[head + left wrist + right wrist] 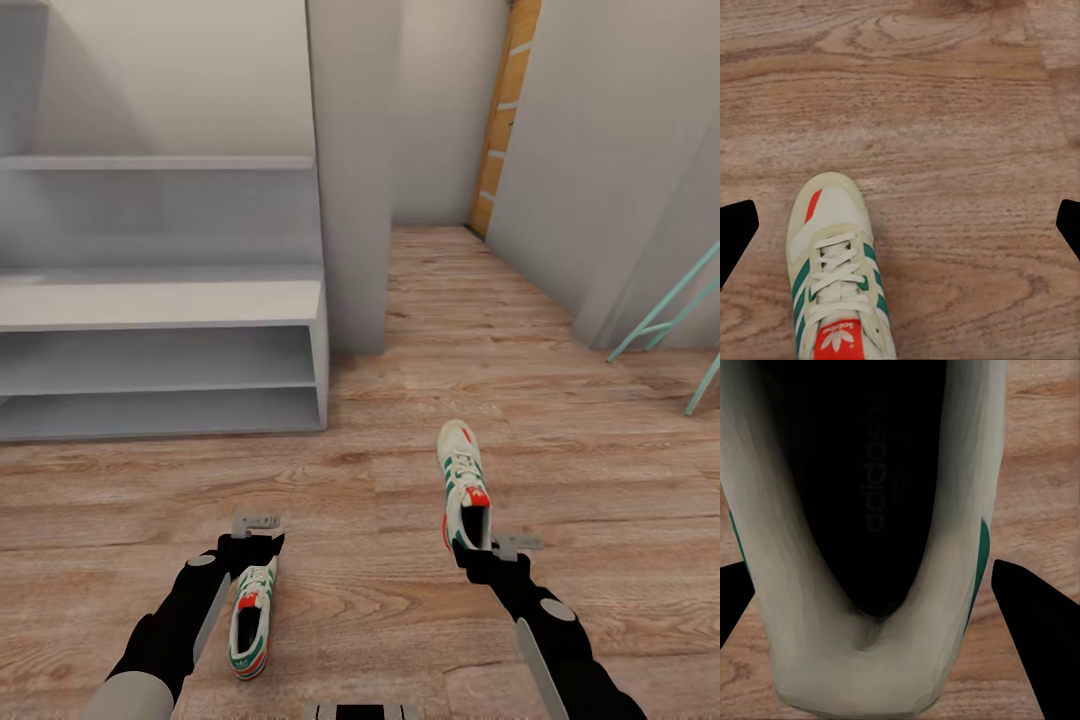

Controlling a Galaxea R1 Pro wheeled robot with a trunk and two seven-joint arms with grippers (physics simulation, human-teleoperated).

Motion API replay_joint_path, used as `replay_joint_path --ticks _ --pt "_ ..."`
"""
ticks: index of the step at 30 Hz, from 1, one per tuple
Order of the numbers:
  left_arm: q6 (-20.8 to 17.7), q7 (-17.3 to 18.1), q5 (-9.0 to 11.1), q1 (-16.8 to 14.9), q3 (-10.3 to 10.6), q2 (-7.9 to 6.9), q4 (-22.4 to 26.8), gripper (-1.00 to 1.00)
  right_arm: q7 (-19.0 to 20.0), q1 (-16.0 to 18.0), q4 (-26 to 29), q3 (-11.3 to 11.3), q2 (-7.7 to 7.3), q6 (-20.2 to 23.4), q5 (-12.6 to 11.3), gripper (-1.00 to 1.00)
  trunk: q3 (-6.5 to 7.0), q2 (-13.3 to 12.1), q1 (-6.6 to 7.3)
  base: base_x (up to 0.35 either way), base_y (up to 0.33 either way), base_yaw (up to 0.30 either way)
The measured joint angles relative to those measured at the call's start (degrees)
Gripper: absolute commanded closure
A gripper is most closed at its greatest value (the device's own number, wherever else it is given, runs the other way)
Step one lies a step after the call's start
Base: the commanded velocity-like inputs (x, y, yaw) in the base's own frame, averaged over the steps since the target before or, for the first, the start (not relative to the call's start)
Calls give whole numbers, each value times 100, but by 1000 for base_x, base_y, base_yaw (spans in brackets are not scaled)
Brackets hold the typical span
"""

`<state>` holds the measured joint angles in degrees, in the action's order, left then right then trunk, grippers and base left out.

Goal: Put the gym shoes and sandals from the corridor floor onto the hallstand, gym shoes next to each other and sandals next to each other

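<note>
Black fingers of the right gripper stand spread on either side of the heel of a cream-white lace-up sneaker with green side stripes and red-orange patches; in the right wrist view the two dark fingertips flank the heel end of that shoe, looking down into its dark opening, and whether they actually press its sides I cannot tell. This shoe's toe points toward 12 o'clock in the head view, seen against the light brown wood-plank floor. At about 9 o'clock from it the left gripper hangs over the toe of the second cream-white sneaker, which lies flat, heel toward 6 o'clock. The left wrist view shows its fingertips wide apart with nothing between them, well clear of that sneaker on the planks. Farther out, toward 10 o'clock, stands the pale grey-white hallstand with a two-tier bench base and stepped ledges, its shelves bare, beside a grey wall column.
</note>
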<state>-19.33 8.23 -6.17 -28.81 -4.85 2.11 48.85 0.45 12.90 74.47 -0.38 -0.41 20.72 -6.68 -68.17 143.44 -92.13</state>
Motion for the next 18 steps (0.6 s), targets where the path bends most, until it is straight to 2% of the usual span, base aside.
replay_joint_path --ticks 9,13,18 --pt "51 0 0 0 -4 -5 -1 -100 -3 0 77 5 0 0 0 100 -272 12 -23 0 0 0" --pt "443 -3 0 0 -5 -9 -20 -100 -21 0 84 9 -3 16 6 100 -398 17 -34 0 0 0" --pt "1380 -11 -2 -2 -7 -10 -439 -100 -41 0 85 19 21 413 35 100 -556 24 -47 0 0 0"
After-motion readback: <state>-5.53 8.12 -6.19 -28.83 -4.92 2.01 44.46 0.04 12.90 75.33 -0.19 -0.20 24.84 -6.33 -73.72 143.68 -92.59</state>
